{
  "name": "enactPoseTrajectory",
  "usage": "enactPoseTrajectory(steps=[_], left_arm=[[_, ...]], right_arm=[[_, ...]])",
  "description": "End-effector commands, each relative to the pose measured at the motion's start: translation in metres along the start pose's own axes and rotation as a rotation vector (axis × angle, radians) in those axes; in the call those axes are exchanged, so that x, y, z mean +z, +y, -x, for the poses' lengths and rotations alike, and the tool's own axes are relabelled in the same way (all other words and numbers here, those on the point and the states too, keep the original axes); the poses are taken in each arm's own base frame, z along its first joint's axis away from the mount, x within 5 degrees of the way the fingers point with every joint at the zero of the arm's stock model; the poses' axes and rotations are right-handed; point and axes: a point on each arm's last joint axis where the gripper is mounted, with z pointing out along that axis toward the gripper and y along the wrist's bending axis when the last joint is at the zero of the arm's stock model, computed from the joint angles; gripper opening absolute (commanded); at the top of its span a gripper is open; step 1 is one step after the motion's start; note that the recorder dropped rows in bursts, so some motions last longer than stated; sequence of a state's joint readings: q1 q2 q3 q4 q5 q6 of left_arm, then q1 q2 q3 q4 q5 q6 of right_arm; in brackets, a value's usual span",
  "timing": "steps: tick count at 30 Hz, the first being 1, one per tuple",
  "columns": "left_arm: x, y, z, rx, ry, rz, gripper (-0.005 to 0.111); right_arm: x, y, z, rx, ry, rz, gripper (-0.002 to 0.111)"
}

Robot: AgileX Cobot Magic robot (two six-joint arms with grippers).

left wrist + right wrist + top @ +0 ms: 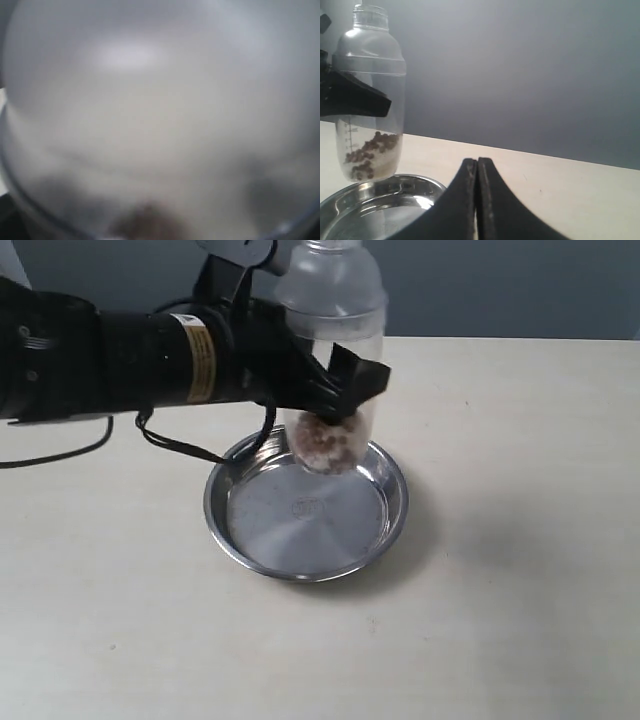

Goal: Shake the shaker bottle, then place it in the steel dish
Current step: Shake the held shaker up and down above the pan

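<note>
Plain beige table (520,540) with a flat grey wall (500,290) behind it, nothing fancy.

Exterior view: the black left arm (100,360) comes in from the left edge, and the left gripper (335,390) is clamped around the middle of the shaker bottle (330,300). The bottle is upright at top centre, with its cap cut off by the frame's upper edge. The brown and whitish grains (325,445) sit in a clump at its bottom. That bottom end is over the far side of the steel dish (300,575), which sits flat on the table in the middle of the frame. I can't tell from here whether the bottle is touching the dish. A black cable (180,445) droops from the arm toward the dish's left rim.

Left wrist view: basically all blur. The frosted wall of the shaker bottle (160,100) fills the whole frame, with a dark brownish smudge at bottom centre.

Right wrist view: the right gripper (477,200) is at bottom centre, its fingers pressed flat together with nothing between them. The shaker bottle (370,75) is in the upper left with a dark finger of the left gripper across it. Its base looks to hang just over the rim of the steel dish (350,192) in the lower left corner.
</note>
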State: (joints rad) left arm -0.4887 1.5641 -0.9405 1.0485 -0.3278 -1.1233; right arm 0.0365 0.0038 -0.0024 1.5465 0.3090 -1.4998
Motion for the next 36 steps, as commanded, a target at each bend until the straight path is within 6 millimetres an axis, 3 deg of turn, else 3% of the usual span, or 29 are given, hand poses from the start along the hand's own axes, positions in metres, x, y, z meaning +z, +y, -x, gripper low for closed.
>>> enactPoseTrajectory(steps=[1, 3, 5, 7, 9, 10, 11, 12, 13, 14, 15, 16, 17, 19, 20, 22, 23, 26, 27, 28, 30, 32, 33, 34, 36], left_arm=[[-0.005, -0.003, 0.014, -0.106, -0.113, -0.099, 0.000], [-0.010, 0.010, 0.011, -0.068, -0.064, 0.012, 0.000], [-0.015, 0.027, -0.003, -0.027, 0.072, 0.241, 0.000], [-0.017, 0.032, -0.008, -0.088, 0.109, 0.332, 0.000], [-0.013, 0.018, 0.004, -0.188, -0.024, 0.138, 0.000], [-0.016, 0.000, 0.029, -0.246, -0.237, -0.125, 0.000], [-0.020, -0.002, 0.037, -0.226, -0.271, -0.145, 0.000], [-0.019, 0.013, 0.025, -0.106, -0.081, 0.153, 0.000], [-0.018, 0.018, 0.014, -0.030, 0.033, 0.269, 0.000], [-0.010, 0.020, -0.014, -0.018, 0.183, 0.342, 0.000], [-0.007, 0.017, -0.020, -0.020, 0.170, 0.291, 0.000], [-0.005, 0.002, -0.026, -0.047, 0.077, 0.114, 0.000], [-0.006, 0.001, -0.027, -0.041, 0.067, 0.092, 0.000], [-0.021, 0.025, -0.025, 0.035, 0.239, 0.382, 0.000], [-0.022, 0.025, -0.020, -0.025, 0.187, 0.361, 0.000], [-0.014, -0.009, -0.006, -0.092, -0.077, -0.036, 0.000], [-0.010, -0.019, -0.003, -0.037, -0.093, -0.117, 0.000], [-0.012, 0.014, -0.018, -0.007, 0.169, 0.301, 0.000], [-0.016, 0.021, -0.021, -0.007, 0.209, 0.370, 0.000], [-0.018, 0.020, -0.019, -0.066, 0.173, 0.347, 0.000], [-0.017, -0.001, -0.008, -0.158, -0.014, 0.089, 0.000], [-0.021, -0.028, 0.007, -0.087, -0.160, -0.220, 0.000], [-0.021, -0.031, 0.009, -0.038, -0.152, -0.245, 0.000], [-0.021, -0.025, 0.009, 0.017, -0.102, -0.164, 0.000], [-0.022, 0.001, 0.005, 0.051, 0.044, 0.177, 0.000]], right_arm=[[0.000, 0.000, -0.001, 0.000, -0.001, 0.000, -0.001], [0.000, 0.000, -0.001, 0.000, -0.001, 0.000, -0.001], [0.000, 0.000, -0.001, 0.000, -0.001, 0.000, -0.001], [0.000, 0.000, -0.001, 0.000, -0.001, 0.000, -0.001], [0.000, 0.000, -0.001, 0.000, -0.001, 0.000, -0.001], [0.000, 0.000, -0.001, 0.000, -0.001, 0.000, -0.001], [0.000, 0.000, -0.001, 0.000, -0.001, 0.000, -0.001], [0.000, 0.000, -0.001, 0.000, -0.001, 0.000, -0.001], [0.000, 0.000, -0.001, 0.000, -0.001, -0.002, -0.001], [0.000, -0.001, -0.001, 0.000, -0.002, -0.006, -0.001], [0.000, 0.000, -0.001, 0.000, -0.001, 0.000, -0.001], [0.000, 0.000, -0.001, 0.000, -0.001, -0.002, -0.001], [0.000, 0.000, -0.001, 0.000, -0.001, -0.004, -0.001], [0.000, 0.000, -0.001, 0.000, -0.001, 0.001, -0.001], [0.000, 0.000, -0.001, 0.000, -0.001, 0.001, -0.001], [0.000, 0.000, -0.001, 0.000, -0.001, 0.001, -0.001], [0.000, 0.000, -0.001, 0.000, -0.001, -0.004, -0.001], [0.000, 0.000, -0.001, 0.000, -0.001, -0.001, -0.001], [0.000, 0.000, -0.001, 0.000, -0.001, -0.001, -0.001], [0.000, 0.000, -0.001, 0.000, -0.001, -0.001, -0.001], [0.000, 0.000, -0.001, 0.000, -0.001, -0.001, -0.001], [0.000, 0.000, -0.001, 0.000, -0.001, -0.001, -0.001], [0.000, 0.000, -0.001, 0.000, -0.001, -0.001, -0.001], [0.000, 0.000, -0.001, 0.000, -0.001, -0.001, -0.001], [0.000, 0.000, -0.001, 0.000, -0.001, -0.001, -0.001]])
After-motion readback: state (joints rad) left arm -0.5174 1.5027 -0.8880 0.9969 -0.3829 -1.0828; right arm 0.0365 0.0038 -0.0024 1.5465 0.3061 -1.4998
